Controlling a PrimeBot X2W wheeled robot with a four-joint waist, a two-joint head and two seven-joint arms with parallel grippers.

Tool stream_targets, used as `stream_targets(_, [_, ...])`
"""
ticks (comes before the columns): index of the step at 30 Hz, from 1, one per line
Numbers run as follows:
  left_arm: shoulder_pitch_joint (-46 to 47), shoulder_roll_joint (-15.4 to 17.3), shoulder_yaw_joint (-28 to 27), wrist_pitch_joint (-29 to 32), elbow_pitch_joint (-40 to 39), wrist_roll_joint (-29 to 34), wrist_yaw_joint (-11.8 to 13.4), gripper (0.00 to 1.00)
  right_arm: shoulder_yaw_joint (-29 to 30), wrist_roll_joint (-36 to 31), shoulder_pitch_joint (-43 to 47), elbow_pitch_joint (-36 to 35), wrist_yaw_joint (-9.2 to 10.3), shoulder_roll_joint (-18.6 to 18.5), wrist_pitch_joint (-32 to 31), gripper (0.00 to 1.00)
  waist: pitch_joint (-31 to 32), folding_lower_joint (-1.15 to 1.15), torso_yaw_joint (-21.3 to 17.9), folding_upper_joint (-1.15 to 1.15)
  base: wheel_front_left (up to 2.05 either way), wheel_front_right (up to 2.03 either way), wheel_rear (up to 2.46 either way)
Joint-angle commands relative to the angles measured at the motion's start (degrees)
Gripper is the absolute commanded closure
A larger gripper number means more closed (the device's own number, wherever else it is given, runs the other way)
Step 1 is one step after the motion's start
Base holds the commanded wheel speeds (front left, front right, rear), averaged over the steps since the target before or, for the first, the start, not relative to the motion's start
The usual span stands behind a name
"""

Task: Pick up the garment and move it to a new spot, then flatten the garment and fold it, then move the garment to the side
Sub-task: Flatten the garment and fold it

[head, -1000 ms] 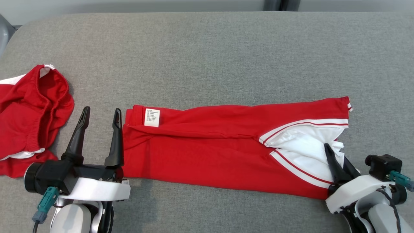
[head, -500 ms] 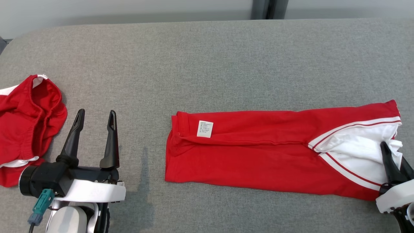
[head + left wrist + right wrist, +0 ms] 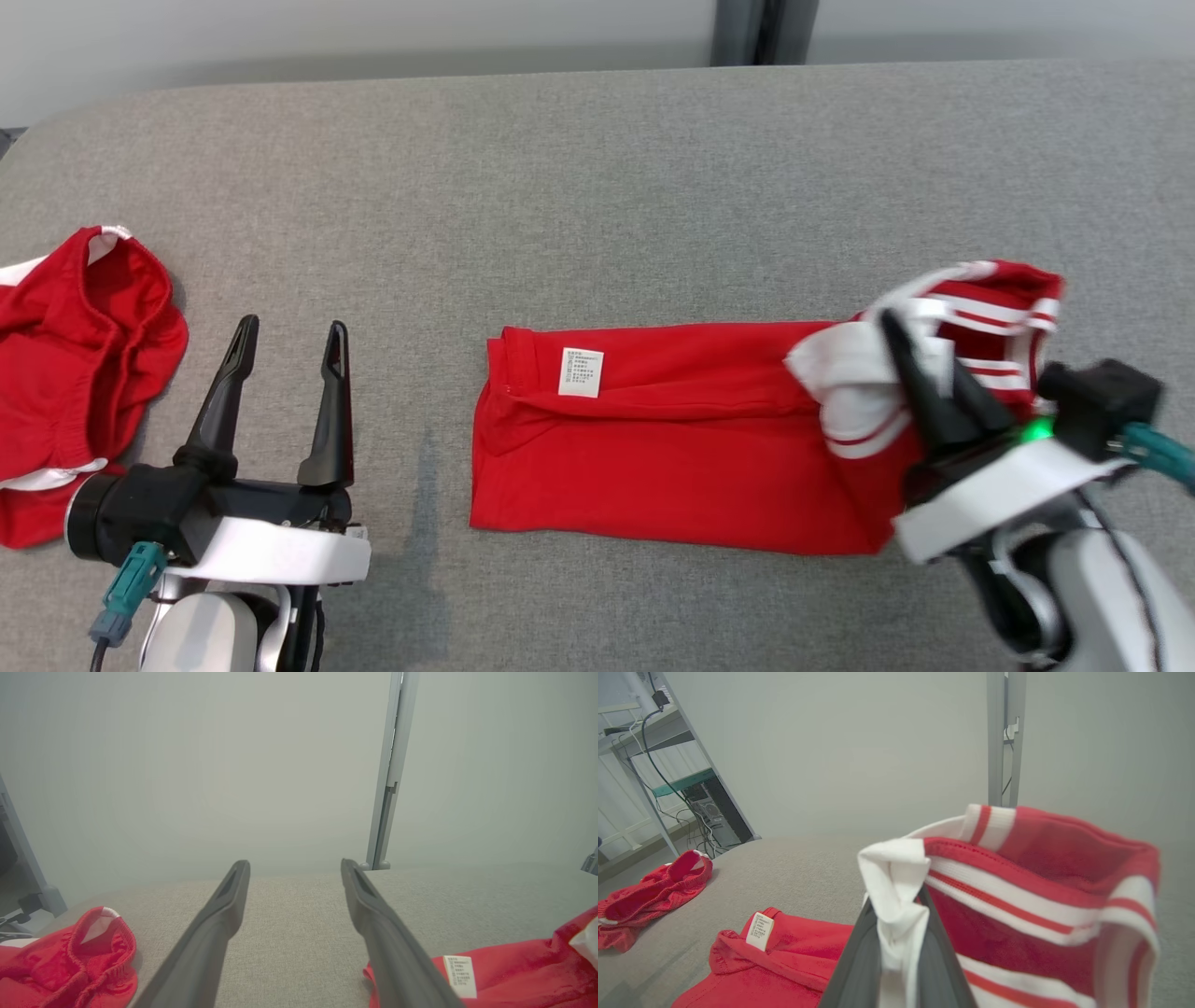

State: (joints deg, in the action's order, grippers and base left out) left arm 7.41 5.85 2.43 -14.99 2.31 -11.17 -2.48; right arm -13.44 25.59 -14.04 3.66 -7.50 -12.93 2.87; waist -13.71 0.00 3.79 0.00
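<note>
**Right gripper holds striped end of red garment**

Long red cloth garment with white stripes (image 3: pixel 672 448) lies folded lengthwise on the grey fabric-covered table (image 3: pixel 597 187), nearer the front edge, right of centre. White care label (image 3: pixel 581 372) is at its left end, print too small to read. Right gripper (image 3: pixel 910 345) is clamped on the white-and-red striped right end, held up off the table. Left gripper (image 3: pixel 292 327) is spread wide, holding nothing, near the front-left. Crumpled red garment (image 3: pixel 75 373) is at the left edge.

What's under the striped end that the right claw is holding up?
Beneath the striped end, pinched in the right gripper, lies the rest of the red garment on the grey cushion. The patch directly below is hidden by the raised cloth.
</note>
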Motion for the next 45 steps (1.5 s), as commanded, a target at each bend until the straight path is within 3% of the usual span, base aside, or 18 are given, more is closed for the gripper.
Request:
stream_targets(1, [1.1, -0.1, 0.1, -0.2, 0.1, 0.2, -0.3, 0.00, -2.3, -1.1, -1.2, -1.6, 0.02, 1.6, -1.8, 1.00, -0.4, 0.00, 0.5, 0.00, 0.00, 0.00, 0.00])
stream_targets(5, [2.0, -0.5, 0.7, -0.2, 0.5, 0.1, -0.7, 0.00, -8.0, -2.8, -4.2, -1.2, 0.02, 6.2, -3.8, 1.00, -1.3, 0.00, 2.1, 0.00, 0.00, 0.00, 0.00])
stream_targets(9, [3.1, -1.1, 1.5, -0.2, 0.9, 0.0, -1.1, 0.00, -14.2, -2.5, -8.2, 4.5, 0.02, 8.8, -3.2, 1.00, -2.4, 0.00, 4.0, 0.00, 0.00, 0.00, 0.00])
stream_targets(22, [5.2, -2.3, 3.5, -0.2, 2.4, -0.4, -1.7, 0.00, -26.5, 5.3, -17.7, 21.4, 0.02, 9.8, 3.9, 1.00, -4.9, 0.00, 7.8, 0.00, 0.00, 0.00, 0.00])
stream_targets(23, [5.2, -2.4, 3.4, -0.2, 2.4, -0.4, -1.6, 0.00, -27.2, 5.6, -18.4, 22.3, 0.02, 9.9, 4.5, 0.84, -5.1, 0.00, 7.8, 0.00, 0.00, 0.00, 0.00])
stream_targets(24, [5.2, -2.4, 3.3, -0.2, 2.4, -0.4, -1.6, 0.00, -27.8, 5.9, -18.9, 22.8, 0.02, 9.9, 5.1, 0.56, -5.2, 0.00, 7.7, 0.00, 0.00, 0.00, 0.00])
stream_targets(25, [5.2, -2.4, 3.2, -0.2, 2.4, -0.3, -1.5, 0.00, -28.6, 6.1, -19.5, 23.3, 0.02, 9.9, 5.6, 0.18, -5.3, 0.00, 7.5, 0.00, 0.00, 0.00, 0.00])
stream_targets(26, [5.4, -2.5, 3.1, -0.2, 2.4, -0.3, -1.5, 0.00, -29.3, 6.1, -20.1, 23.5, 0.02, 9.9, 6.3, 0.00, -5.4, 0.00, 7.4, 0.00, 0.00, 0.00, 0.00])
stream_targets(31, [5.6, -2.5, 2.4, -0.2, 2.3, 0.5, -1.6, 0.00, -32.1, 4.3, -21.3, 21.8, 0.02, 9.9, 9.1, 0.00, -5.4, 0.00, 6.0, 0.00, 0.00, 0.00, 0.00])
stream_targets(35, [5.2, -2.5, 1.5, -0.2, 2.1, 0.6, -1.6, 0.00, -30.7, 2.3, -19.2, 17.7, 0.02, 9.6, 11.0, 0.00, -5.0, 0.00, 4.8, 0.00, 0.00, 0.00, 0.00])
stream_targets(40, [4.3, -2.4, 0.4, -0.2, 2.0, 1.1, -1.4, 0.00, -24.7, -0.5, -14.7, 9.5, 0.02, 7.4, 12.0, 0.00, -4.1, 0.00, 3.3, 0.00, 0.00, 0.00, 0.00])
stream_targets(45, [3.4, -2.0, -0.9, -0.2, 1.7, 1.5, -1.1, 0.00, -14.6, -3.8, -8.2, 2.3, 0.02, 5.0, 12.3, 0.00, -3.0, 0.00, 1.9, 0.00, 0.00, 0.00, 0.00])
